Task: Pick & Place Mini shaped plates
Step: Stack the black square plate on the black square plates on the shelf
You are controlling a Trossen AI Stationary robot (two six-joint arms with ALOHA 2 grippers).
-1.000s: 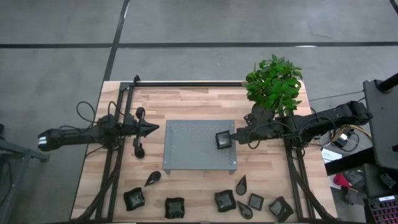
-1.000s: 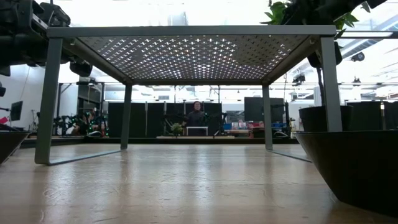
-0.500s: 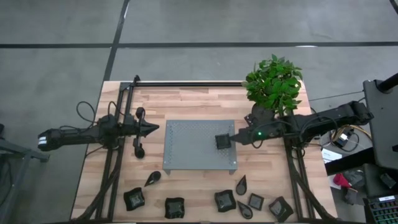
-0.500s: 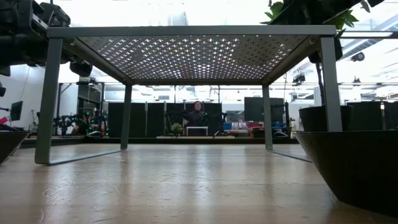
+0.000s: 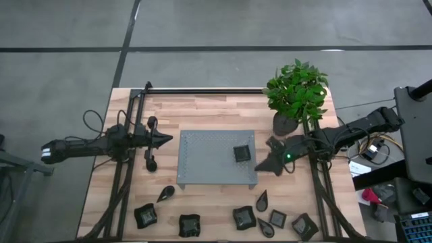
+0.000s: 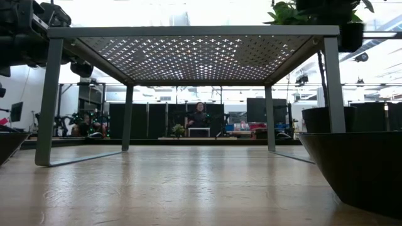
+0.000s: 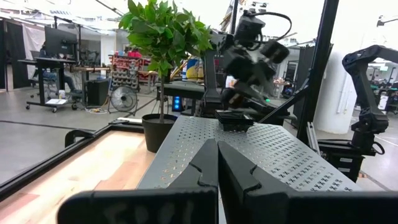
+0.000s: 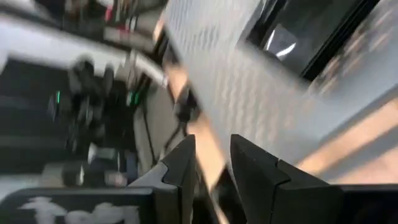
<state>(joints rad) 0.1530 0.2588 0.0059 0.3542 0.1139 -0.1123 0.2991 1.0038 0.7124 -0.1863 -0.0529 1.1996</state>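
One mini square plate [image 5: 242, 153] rests by its base on the right part of the grey perforated tray [image 5: 209, 162]; the left wrist view shows that plate [image 7: 234, 119] too. Several more dark plates [image 5: 244, 217] lie along the table's near edge. My right gripper [image 5: 262, 164] stands open just off the tray's right edge, clear of the plate [image 8: 305, 31], with nothing between its fingers [image 8: 249, 168]. My left gripper [image 5: 165, 140] waits shut at the table's left, level, pointing at the tray [image 7: 273, 149].
A green plant in a dark pot [image 5: 286, 123] stands at the far right, close behind my right arm. A black rail frame [image 5: 131, 169] borders the table. In the low view the tray [image 6: 188, 50] stands on legs, with a dark plate [image 6: 355, 166] close at the right.
My right gripper has opened and let go of the square plate, which stays flat on the tray's right part. The gripper has then drawn back toward the table's right and near edges, off the tray, and has rolled as it went.
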